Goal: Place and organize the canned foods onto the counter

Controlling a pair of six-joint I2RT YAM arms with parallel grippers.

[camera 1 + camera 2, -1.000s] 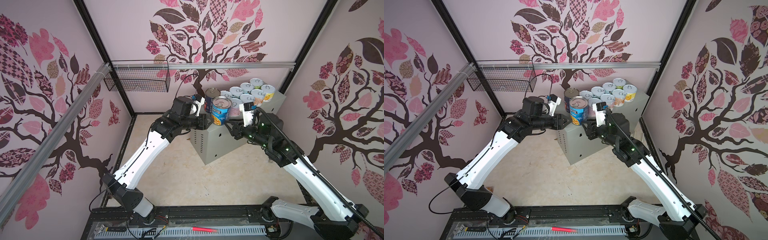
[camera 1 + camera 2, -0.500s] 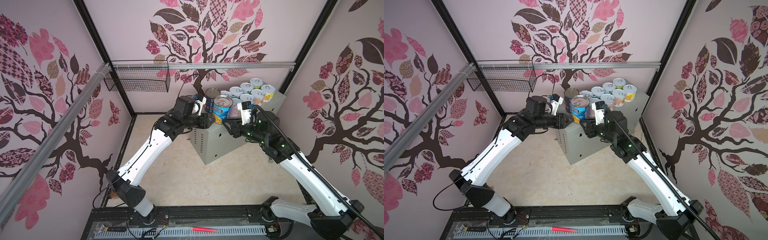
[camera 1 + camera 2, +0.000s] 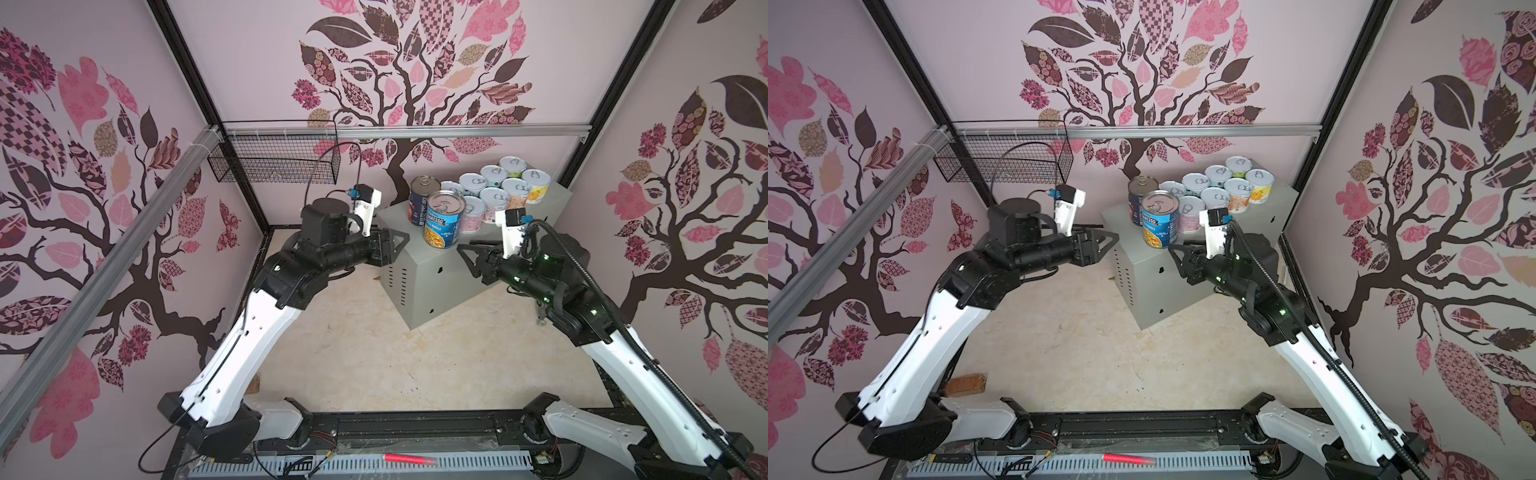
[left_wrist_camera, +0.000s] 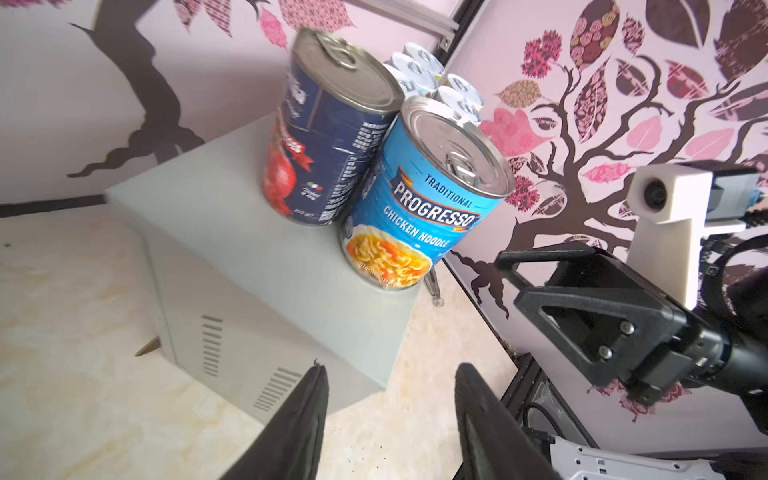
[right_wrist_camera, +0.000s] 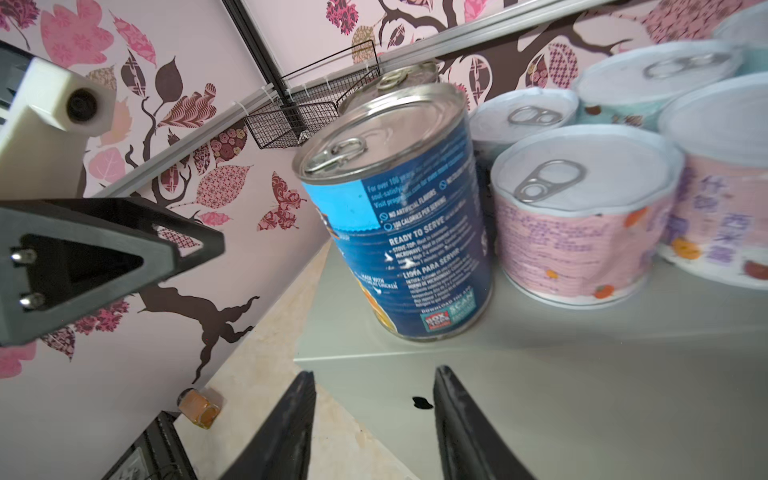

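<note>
Evidently the placing step was ending: the blue-labelled can point(image 3: 444, 220) stood upright on the counter point(image 3: 440, 286), with the dark-labelled can point(image 3: 419, 199) just behind it and the short cans point(image 3: 494, 195) beyond. The left gripper point(image 3: 401, 245) and right gripper point(image 3: 463, 251) flanked it on level arms, jaws narrowly parted and empty. Next, both should back off without nudging it.

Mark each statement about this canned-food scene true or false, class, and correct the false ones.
1. The Progresso chicken noodle can stands upright on the grey metal box. True.
2. The left gripper grips that can. False: its jaws are apart and short of the can.
3. The dark tomato can stands beside the soup can. True.
4. The short pull-tab cans sit in the wire basket. False: they stand on the box.
</note>
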